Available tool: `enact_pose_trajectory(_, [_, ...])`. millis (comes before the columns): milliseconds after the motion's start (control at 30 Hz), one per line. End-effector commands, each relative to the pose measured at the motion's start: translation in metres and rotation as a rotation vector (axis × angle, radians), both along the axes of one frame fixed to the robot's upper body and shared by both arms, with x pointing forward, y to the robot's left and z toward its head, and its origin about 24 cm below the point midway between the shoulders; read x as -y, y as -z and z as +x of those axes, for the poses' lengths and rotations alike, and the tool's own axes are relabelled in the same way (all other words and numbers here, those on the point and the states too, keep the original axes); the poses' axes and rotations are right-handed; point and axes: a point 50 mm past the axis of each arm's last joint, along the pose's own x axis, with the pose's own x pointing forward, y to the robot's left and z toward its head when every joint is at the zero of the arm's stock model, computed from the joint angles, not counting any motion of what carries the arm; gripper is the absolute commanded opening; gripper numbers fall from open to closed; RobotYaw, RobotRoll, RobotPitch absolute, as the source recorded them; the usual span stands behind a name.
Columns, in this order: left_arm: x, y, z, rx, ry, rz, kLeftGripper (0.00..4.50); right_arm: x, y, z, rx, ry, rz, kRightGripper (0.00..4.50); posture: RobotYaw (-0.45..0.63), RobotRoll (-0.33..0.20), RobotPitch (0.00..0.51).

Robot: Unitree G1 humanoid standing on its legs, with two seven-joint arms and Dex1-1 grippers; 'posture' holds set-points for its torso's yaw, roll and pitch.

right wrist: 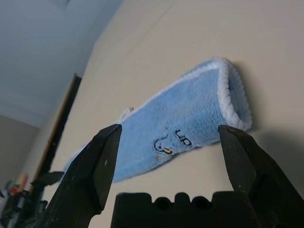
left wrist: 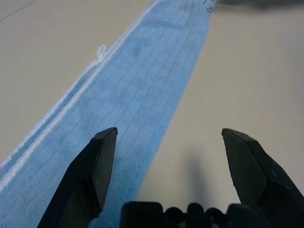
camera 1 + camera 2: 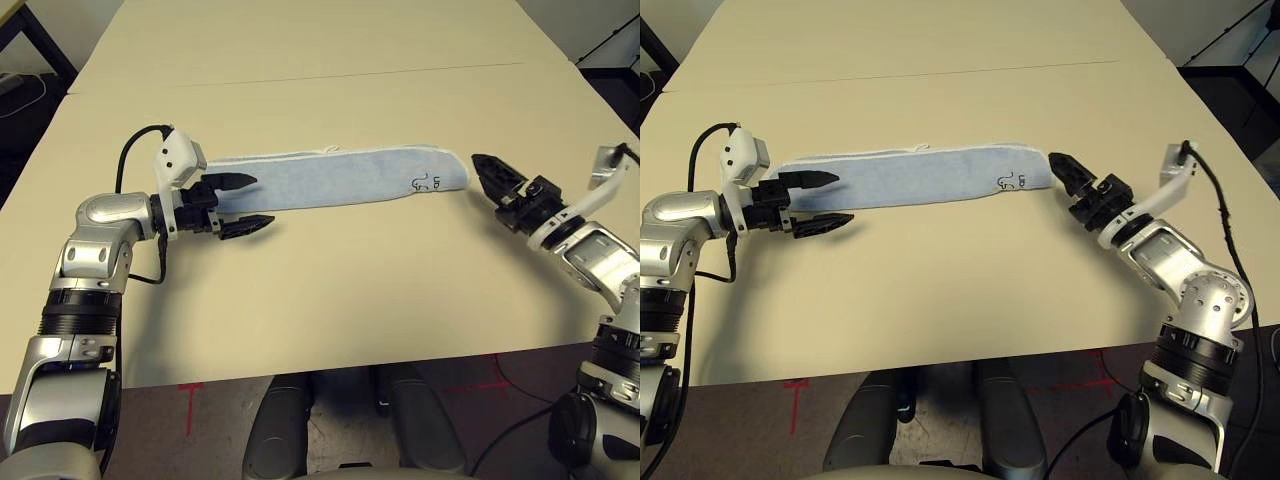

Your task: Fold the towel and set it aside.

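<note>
Towel (image 3: 340, 180) lies mid-table as a long strip, probably folded lengthwise so our next fold can go across. Left gripper (image 3: 250, 205) is spread wide over its left end, right gripper (image 1: 170, 128) wide beside its right end, likely set to take the ends. Nothing held. Long axis runs left-right; marked end points right, stitched edges along the far side.
</note>
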Motion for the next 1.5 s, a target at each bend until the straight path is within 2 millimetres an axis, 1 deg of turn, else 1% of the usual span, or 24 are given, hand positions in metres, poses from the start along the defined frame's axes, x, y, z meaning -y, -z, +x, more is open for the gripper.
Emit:
enact_pose_trajectory(33, [-0.001, 0.000, -0.004, -0.001, 0.000, -0.005, 4.47, 0.004, 0.008, -0.002, -0.046, 0.007, -0.006, 4.45, 0.04, 0.000, 0.258])
enact_pose_trajectory(233, [-0.001, -0.002, -0.005, -0.001, -0.002, -0.004, 4.47, 0.001, 0.013, -0.001, -0.099, 0.026, 0.033, 4.45, 0.04, 0.000, 0.257])
enact_pose_trajectory(433, [-0.001, -0.001, -0.006, -0.005, -0.006, -0.007, 4.47, -0.003, 0.013, 0.005, -0.138, 0.049, 0.075, 4.45, 0.04, 0.000, 0.258])
enact_pose_trajectory(667, [0.000, 0.000, -0.009, -0.008, -0.005, -0.035, 4.47, -0.010, 0.011, 0.009, -0.158, 0.037, 0.073, 4.45, 0.05, 0.000, 0.265])
enact_pose_trajectory(833, [0.002, -0.001, -0.010, -0.001, 0.010, -0.083, 4.47, -0.007, 0.016, 0.002, -0.181, 0.016, 0.062, 4.45, 0.05, 0.000, 0.265])
enact_pose_trajectory(1000, [0.002, -0.002, -0.011, 0.011, 0.013, -0.092, 4.47, -0.007, 0.016, -0.009, -0.198, -0.034, 0.104, 4.45, 0.05, 0.000, 0.266])
enact_pose_trajectory(1067, [0.003, -0.002, -0.011, 0.014, 0.013, -0.092, 4.47, -0.007, 0.017, -0.011, -0.207, -0.026, 0.099, 4.45, 0.04, 0.000, 0.266])
enact_pose_trajectory(1233, [0.003, -0.003, -0.010, 0.017, 0.014, -0.086, 4.47, -0.015, 0.017, -0.002, -0.211, 0.000, 0.122, 4.45, 0.04, 0.000, 0.265])
enact_pose_trajectory(1333, [0.003, -0.004, -0.009, 0.019, 0.013, -0.082, 4.47, -0.018, 0.016, 0.006, -0.209, 0.023, 0.125, 4.45, 0.04, 0.000, 0.265])
enact_pose_trajectory(1500, [0.002, -0.004, -0.010, 0.016, 0.011, -0.076, 4.47, -0.018, 0.015, 0.022, -0.207, 0.075, 0.119, 4.45, 0.05, 0.000, 0.264])
